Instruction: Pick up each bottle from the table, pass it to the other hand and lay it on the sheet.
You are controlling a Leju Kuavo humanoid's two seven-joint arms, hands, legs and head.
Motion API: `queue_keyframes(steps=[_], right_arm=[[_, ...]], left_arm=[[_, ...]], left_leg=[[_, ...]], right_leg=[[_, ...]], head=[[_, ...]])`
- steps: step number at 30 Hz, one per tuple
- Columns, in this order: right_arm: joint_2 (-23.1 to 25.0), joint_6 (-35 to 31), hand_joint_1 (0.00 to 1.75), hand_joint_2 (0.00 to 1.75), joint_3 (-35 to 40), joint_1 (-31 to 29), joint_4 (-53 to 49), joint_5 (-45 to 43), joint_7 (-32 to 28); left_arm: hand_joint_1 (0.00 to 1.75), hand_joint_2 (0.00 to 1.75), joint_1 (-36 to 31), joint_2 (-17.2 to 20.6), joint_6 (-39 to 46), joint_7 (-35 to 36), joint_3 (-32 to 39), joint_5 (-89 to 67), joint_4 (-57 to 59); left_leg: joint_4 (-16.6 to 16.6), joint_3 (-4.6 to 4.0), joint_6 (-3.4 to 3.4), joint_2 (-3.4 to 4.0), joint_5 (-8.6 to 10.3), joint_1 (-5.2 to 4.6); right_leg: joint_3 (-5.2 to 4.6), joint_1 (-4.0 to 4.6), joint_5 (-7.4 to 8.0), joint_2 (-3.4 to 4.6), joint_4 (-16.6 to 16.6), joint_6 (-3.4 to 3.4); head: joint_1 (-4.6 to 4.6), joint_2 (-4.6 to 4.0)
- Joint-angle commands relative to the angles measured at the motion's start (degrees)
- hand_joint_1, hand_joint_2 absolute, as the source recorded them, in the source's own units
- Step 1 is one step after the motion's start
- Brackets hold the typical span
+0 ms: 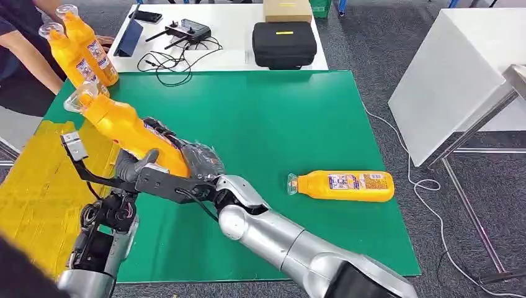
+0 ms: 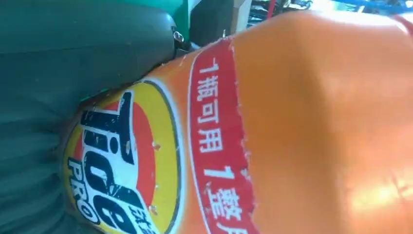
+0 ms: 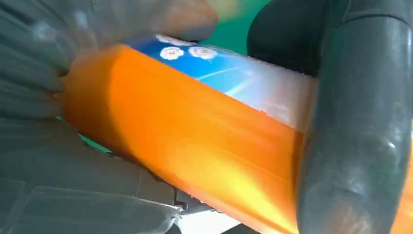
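An orange detergent bottle [image 1: 124,127] hangs tilted over the left part of the green table [image 1: 279,118], cap [image 1: 79,99] toward the far left. My right hand [image 1: 197,158] reaches across and grips its lower body; the right wrist view shows the thumb [image 3: 355,122] wrapped around the bottle [image 3: 195,141]. My left hand [image 1: 133,166] holds the same bottle from beneath, its thumb against the side. In the left wrist view the bottle's label [image 2: 146,165] lies tight against the hand. A second orange bottle [image 1: 342,185] lies on its side at the right. The yellow sheet [image 1: 37,186] covers the table's left end.
A person at the far left is beside two more orange bottles [image 1: 80,53] standing upright on the table corner. Behind the green table stands a white table [image 1: 236,37] with a black case [image 1: 283,43], cables and a controller. A white board [image 1: 453,74] leans at the right.
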Motion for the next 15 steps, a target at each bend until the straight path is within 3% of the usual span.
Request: queue_keyframes(steps=[1,3,4,5,6,11,15], right_arm=[[0.4,1.4,1.75,1.75,8.2,4.2,4.7,0.8,-0.9],[0.4,1.3,1.75,1.75,7.7,4.1,5.0,0.9,-1.0],[0.4,0.5,1.17,1.75,6.6,3.8,5.3,0.9,-2.1],[0.4,0.4,0.0,1.75,5.7,3.6,5.5,0.6,-2.5],[0.4,0.2,0.0,0.0,3.4,3.2,5.7,-0.2,-3.6],[0.4,0.3,0.0,0.0,0.8,1.7,6.6,0.2,-5.0],[-1.8,-3.2,0.0,0.0,-8.2,1.0,3.3,2.7,-8.2]], left_arm=[[1.75,1.75,-9.7,-1.5,0.8,0.2,-2.7,0.1,5.2],[1.75,1.75,-9.7,-1.5,1.1,0.1,-2.6,0.2,5.1],[1.75,1.75,-9.6,-1.3,1.8,0.0,-2.4,0.3,4.8],[1.75,1.75,-9.6,-1.1,1.8,-0.1,-2.3,0.3,4.7],[1.75,1.75,-9.5,-0.8,3.0,-0.3,-1.8,0.1,4.5],[1.75,1.75,-9.4,0.0,3.5,-0.7,-1.2,-0.3,4.3],[1.75,1.75,-7.9,1.1,6.9,-3.0,1.1,-3.6,3.4]], left_leg=[[0.0,0.2,-0.01,-0.48,-0.03,0.12],[0.0,0.24,-0.01,-0.51,-0.04,0.12],[0.0,0.17,-0.01,-0.47,-0.02,0.11],[0.0,0.09,-0.01,-0.38,0.0,0.09],[0.0,0.05,-0.01,-0.31,0.02,0.09],[0.0,0.07,-0.01,-0.29,-0.02,0.09],[0.0,0.01,-0.01,-0.2,-0.01,0.08]], right_leg=[[0.39,0.14,-0.17,-0.56,-0.1,0.01],[0.44,0.14,-0.19,-0.6,-0.1,0.01],[0.34,0.12,-0.15,-0.54,-0.1,0.01],[0.23,0.11,-0.11,-0.43,-0.1,0.0],[0.18,0.1,-0.07,-0.35,-0.1,0.0],[0.2,0.1,-0.09,-0.33,0.0,0.0],[0.12,0.08,-0.04,-0.22,0.0,0.01]], head=[[0.0,0.0],[0.02,0.0],[0.0,0.0],[0.02,0.0],[0.0,0.0],[0.04,0.0],[0.02,0.0]])
